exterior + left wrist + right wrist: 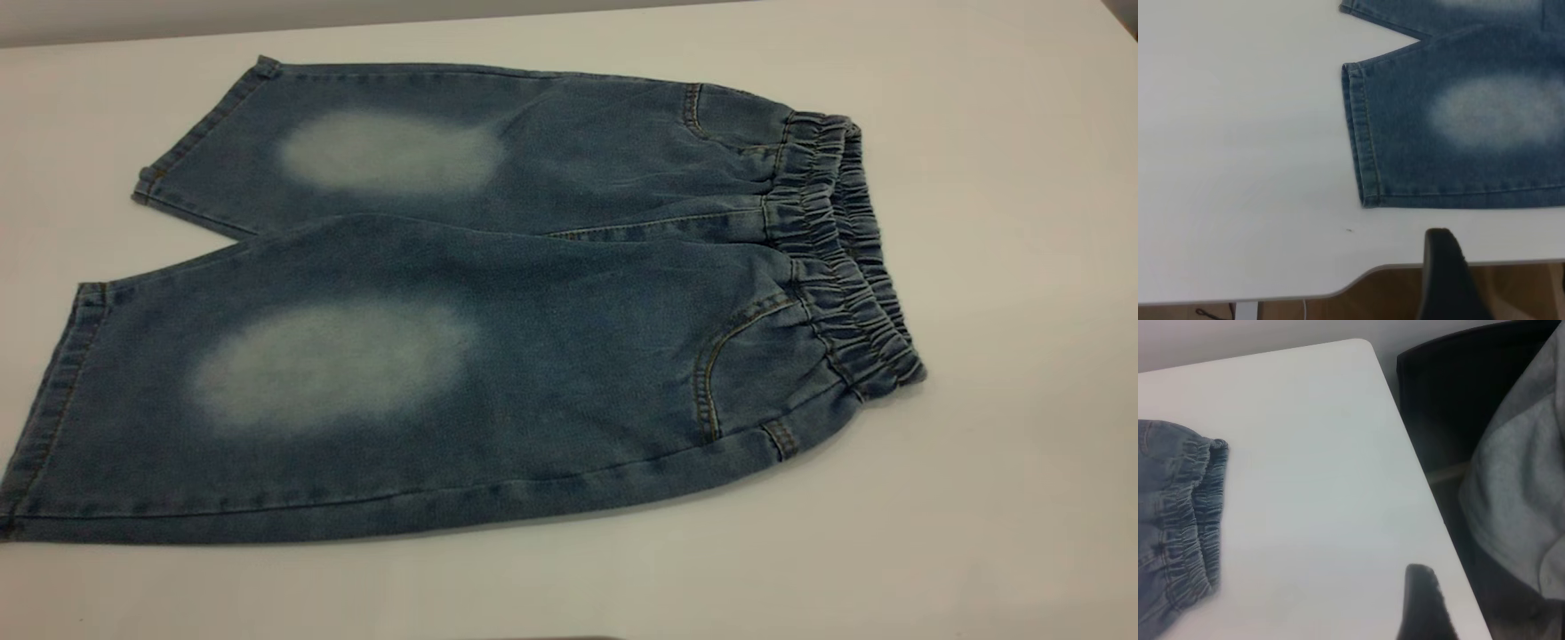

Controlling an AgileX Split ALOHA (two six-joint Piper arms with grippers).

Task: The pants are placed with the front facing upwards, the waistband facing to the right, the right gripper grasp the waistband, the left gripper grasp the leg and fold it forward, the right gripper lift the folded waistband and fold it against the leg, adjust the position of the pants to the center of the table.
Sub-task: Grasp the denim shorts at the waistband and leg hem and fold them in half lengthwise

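Observation:
The blue denim pants [498, 302] lie flat on the white table [996, 498], front up, with a pale oval on each thigh. Their ruched waistband [840, 258] points right and the leg hems [53, 400] point left. Neither gripper appears in the exterior view. In the left wrist view my left gripper [1505, 273] hangs over the table's near edge, short of the near leg hem [1361, 133]; one black finger [1443, 267] shows, with nothing against it. In the right wrist view my right gripper [1491, 600] is off the waistband [1198, 513], near the table's side edge, one finger [1421, 600] showing, empty.
A dark chair [1451, 393] and a person's grey sleeve [1518, 487] are just beyond the table's right edge. Wooden floor [1391, 293] shows below the near table edge. Bare tabletop surrounds the pants on the right and front.

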